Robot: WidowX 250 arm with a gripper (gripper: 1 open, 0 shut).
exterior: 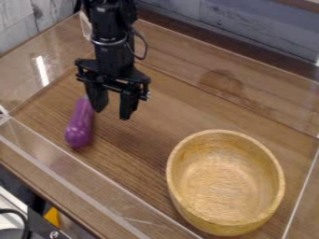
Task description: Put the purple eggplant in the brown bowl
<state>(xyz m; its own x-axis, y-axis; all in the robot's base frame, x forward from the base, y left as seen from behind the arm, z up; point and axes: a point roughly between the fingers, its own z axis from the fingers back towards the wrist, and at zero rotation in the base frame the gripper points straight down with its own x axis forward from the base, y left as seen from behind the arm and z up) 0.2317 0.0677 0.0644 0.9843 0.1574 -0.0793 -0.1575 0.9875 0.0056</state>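
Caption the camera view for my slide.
Open gripper beside the purple eggplant, brown bowl on the wooden table.

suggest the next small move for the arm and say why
Probably shift the open end effector sideways over the eggplant before lowering: its fingers stand apart beside the eggplant, which lies on the table ungrasped, outside the bowl.
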